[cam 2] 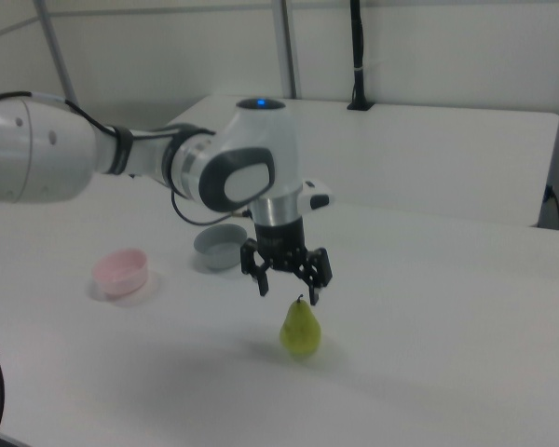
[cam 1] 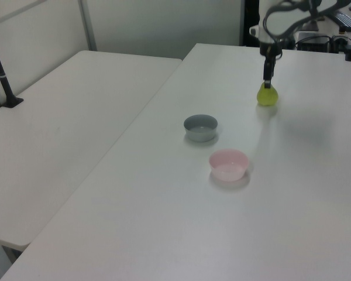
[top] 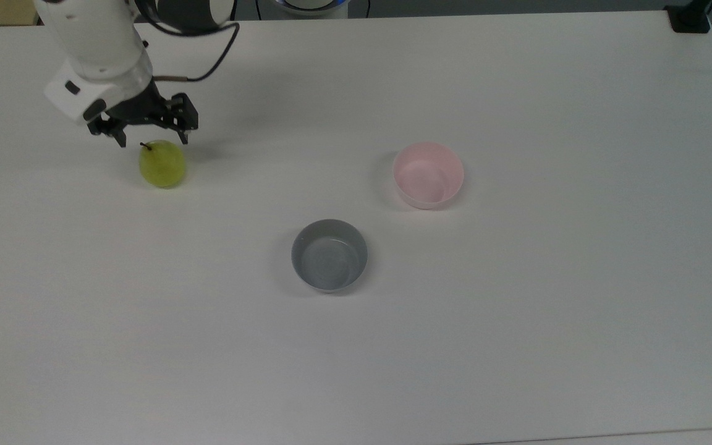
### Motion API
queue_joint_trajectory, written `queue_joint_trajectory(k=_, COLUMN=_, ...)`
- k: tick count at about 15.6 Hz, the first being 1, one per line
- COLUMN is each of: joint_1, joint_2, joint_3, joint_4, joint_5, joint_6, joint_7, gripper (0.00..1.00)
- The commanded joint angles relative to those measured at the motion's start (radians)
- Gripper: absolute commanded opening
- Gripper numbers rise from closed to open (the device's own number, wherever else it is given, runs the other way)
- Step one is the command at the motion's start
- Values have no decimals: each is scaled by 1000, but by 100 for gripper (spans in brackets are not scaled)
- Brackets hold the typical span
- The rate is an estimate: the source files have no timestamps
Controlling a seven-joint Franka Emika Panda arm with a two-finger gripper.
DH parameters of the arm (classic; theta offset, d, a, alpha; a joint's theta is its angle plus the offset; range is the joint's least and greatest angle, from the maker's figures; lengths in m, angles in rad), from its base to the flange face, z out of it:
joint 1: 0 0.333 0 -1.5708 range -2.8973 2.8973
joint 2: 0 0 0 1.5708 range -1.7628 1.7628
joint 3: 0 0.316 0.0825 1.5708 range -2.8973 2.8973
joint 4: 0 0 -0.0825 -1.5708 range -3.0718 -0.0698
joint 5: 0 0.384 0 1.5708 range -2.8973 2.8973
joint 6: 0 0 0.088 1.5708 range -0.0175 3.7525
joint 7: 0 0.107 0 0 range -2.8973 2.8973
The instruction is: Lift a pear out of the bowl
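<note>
The yellow-green pear [top: 162,164] stands upright on the white table [top: 517,321] at the top view's far left, stem up, with nothing touching it. My gripper [top: 153,137] hangs just above its stem, open and holding nothing. In the right view the gripper [cam 2: 289,291] has its two fingers spread over the pear [cam 2: 300,328]. In the left view the gripper [cam 1: 267,79] hovers over the pear [cam 1: 267,95]. The pale pink bowl [top: 418,199] sits empty well to the top view's right of the pear.
An empty grey bowl [top: 329,254] stands below and to the left of the pink bowl in the top view. A second table [cam 1: 58,134] adjoins on the left view's left. A black post [cam 2: 358,56] rises from the far table in the right view.
</note>
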Motion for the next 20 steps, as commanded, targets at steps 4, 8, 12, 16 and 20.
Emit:
queue_joint_trajectory(k=4, joint_1=16, joint_2=-143, joint_3=2, joint_4=138, joint_5=19, joint_6=-312, joint_7=135, gripper=100)
queue_joint_trajectory(k=8, joint_1=22, joint_2=-198, joint_3=37, joint_4=169, joint_5=19, joint_6=-338, joint_7=274, gripper=100)
queue_joint_trajectory(k=12, joint_1=22, joint_2=-233, joint_3=82, joint_4=210, joint_5=19, joint_6=-413, joint_7=378, gripper=100)
queue_joint_trajectory(k=16, joint_1=37, joint_2=-271, joint_3=100, joint_4=236, joint_5=19, joint_6=-493, joint_7=376, gripper=100)
queue_joint_trajectory(k=20, joint_1=72, joint_2=-295, joint_3=106, joint_4=235, joint_5=19, joint_6=-492, joint_7=370, gripper=100)
